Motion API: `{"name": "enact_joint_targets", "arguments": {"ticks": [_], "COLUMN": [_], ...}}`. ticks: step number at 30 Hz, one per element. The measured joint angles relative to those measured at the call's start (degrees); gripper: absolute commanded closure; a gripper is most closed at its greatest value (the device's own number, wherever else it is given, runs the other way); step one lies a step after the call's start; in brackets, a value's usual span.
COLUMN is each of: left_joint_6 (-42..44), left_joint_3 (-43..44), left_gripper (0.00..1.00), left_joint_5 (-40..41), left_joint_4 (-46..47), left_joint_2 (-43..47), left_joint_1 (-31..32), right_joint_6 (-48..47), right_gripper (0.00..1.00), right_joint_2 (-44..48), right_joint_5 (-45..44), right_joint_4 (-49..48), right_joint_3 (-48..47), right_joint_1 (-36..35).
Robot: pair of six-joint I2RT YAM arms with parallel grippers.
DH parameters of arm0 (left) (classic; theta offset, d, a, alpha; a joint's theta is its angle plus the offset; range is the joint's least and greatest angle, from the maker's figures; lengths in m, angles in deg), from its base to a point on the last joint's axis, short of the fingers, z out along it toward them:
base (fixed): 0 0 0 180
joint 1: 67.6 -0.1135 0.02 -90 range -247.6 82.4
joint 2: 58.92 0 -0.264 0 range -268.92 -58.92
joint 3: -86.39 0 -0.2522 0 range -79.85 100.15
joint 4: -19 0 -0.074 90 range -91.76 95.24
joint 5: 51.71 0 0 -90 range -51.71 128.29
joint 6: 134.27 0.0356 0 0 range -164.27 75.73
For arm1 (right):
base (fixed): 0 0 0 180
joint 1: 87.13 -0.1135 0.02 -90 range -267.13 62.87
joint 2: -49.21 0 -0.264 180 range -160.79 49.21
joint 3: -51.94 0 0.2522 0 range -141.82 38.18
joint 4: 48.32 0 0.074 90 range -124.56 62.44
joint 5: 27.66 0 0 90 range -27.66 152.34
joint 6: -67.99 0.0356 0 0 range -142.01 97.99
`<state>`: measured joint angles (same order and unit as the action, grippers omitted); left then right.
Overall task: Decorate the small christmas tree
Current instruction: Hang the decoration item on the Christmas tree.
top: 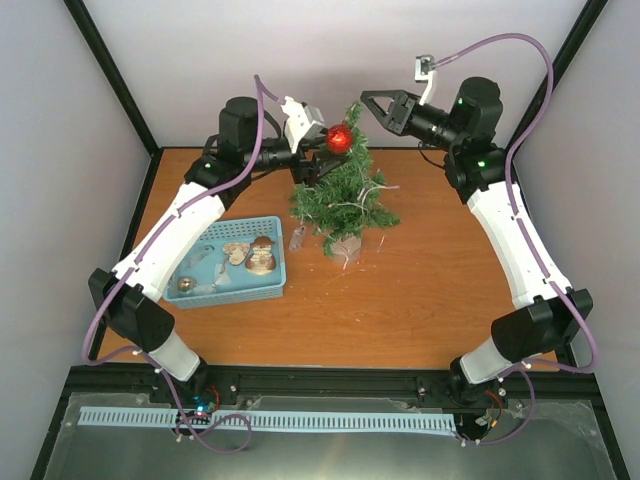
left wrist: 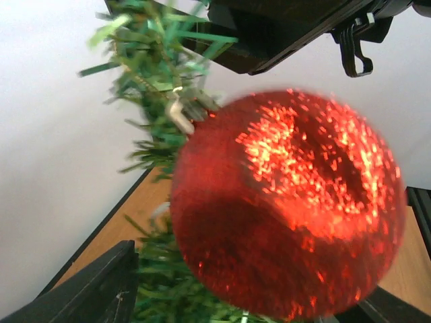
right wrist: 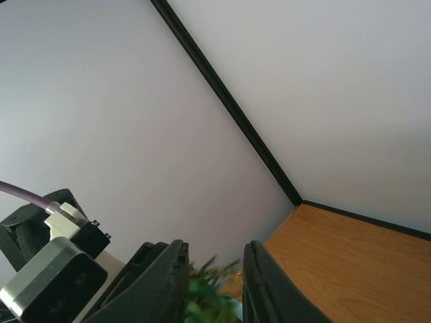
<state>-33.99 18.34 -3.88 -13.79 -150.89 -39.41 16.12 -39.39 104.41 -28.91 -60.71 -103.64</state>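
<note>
The small christmas tree (top: 345, 195) stands at the middle back of the wooden table, dark green with a pale base. A glittery red ball (top: 339, 138) hangs near its top; in the left wrist view this red ball (left wrist: 289, 202) fills the frame, its cap hooked into a branch (left wrist: 180, 111). My left gripper (top: 322, 152) is open around the ball, and its left finger (left wrist: 101, 282) stands apart from it. My right gripper (top: 374, 104) is open at the tree's tip, with blurred green needles (right wrist: 209, 293) between its fingers (right wrist: 168, 279).
A blue basket (top: 272, 285) with several ornaments sits left of the tree. A small pale ornament (top: 297, 238) lies on the table beside the tree's base. Black frame posts and white walls close in the back corners.
</note>
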Motion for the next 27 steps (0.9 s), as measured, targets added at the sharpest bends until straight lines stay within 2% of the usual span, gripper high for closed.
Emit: {"name": "enact_joint_targets", "arguments": {"ticks": [3, 7, 14, 15, 16, 22, 27], "left_joint_6": [0.17, 0.24, 0.39, 0.42, 0.42, -0.46, -3.10], "left_joint_3": [-0.02, -1.29, -5.86, -6.43, -7.19, -13.14, -21.46], "left_gripper": [0.34, 0.31, 0.26, 0.25, 0.24, 0.16, 0.16], "left_joint_5": [0.26, 0.70, 2.23, 2.51, 2.97, 8.41, 16.98], "left_joint_4": [-0.37, -0.37, -0.33, -0.31, -0.26, -0.20, 0.61], "left_joint_2": [0.13, 1.36, 5.55, 6.19, 6.97, 13.53, 21.35], "left_joint_1": [0.00, 0.00, 0.00, 0.00, 0.00, 0.00, 0.00], "right_joint_6": [-0.31, -1.03, -2.21, -2.36, -2.80, -6.69, -10.14], "right_gripper": [0.64, 0.48, 0.29, 0.18, 0.02, 0.00, 0.00], "right_joint_2": [0.20, 0.24, 0.37, 0.44, 0.59, 4.28, 12.79], "right_joint_5": [0.00, -0.09, -0.90, -0.94, -1.07, -3.21, -6.75], "right_joint_4": [0.22, 0.87, 2.80, 3.02, 3.43, 6.99, 7.39], "right_joint_3": [0.00, 0.00, -0.02, -0.02, -0.02, 1.68, 10.34], "right_joint_1": [0.02, 0.07, 0.61, 0.79, 0.98, 2.16, 3.80]}}
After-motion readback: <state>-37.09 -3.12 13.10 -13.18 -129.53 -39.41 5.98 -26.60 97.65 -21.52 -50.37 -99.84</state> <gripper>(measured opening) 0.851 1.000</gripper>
